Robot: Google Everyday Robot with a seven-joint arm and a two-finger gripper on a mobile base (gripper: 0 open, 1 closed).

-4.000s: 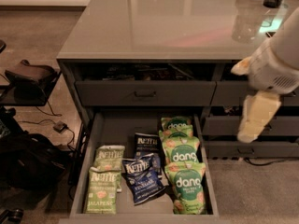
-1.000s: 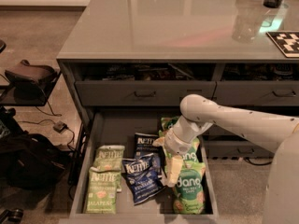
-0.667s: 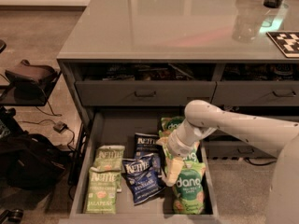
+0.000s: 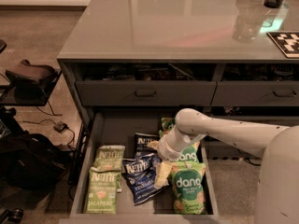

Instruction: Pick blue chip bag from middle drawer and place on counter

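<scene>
The middle drawer [image 4: 117, 129] is pulled out below the counter [image 4: 163, 22]. The blue chip bag [image 4: 139, 175] lies flat at the drawer's middle front, with a smaller navy bag [image 4: 145, 143] behind it. My gripper [image 4: 161, 172] reaches down into the drawer at the blue bag's right edge, between it and a green Dang bag [image 4: 188, 188]. My white arm [image 4: 224, 132] comes in from the right. Two green Kettle bags [image 4: 103, 190] lie at the left.
More Dang bags [image 4: 168, 123] lie behind the arm. Two narrower drawers with bar handles [image 4: 145, 93] sit above, slightly open. A glass [image 4: 246, 24] and a checkered tag [image 4: 286, 42] stand on the counter's right. A dark bag [image 4: 28, 162] and cables lie on the floor at left.
Four seconds ago my arm hung at the right outside the drawer; it has come down into it. Over the last second the gripper has moved left to the blue bag's right edge.
</scene>
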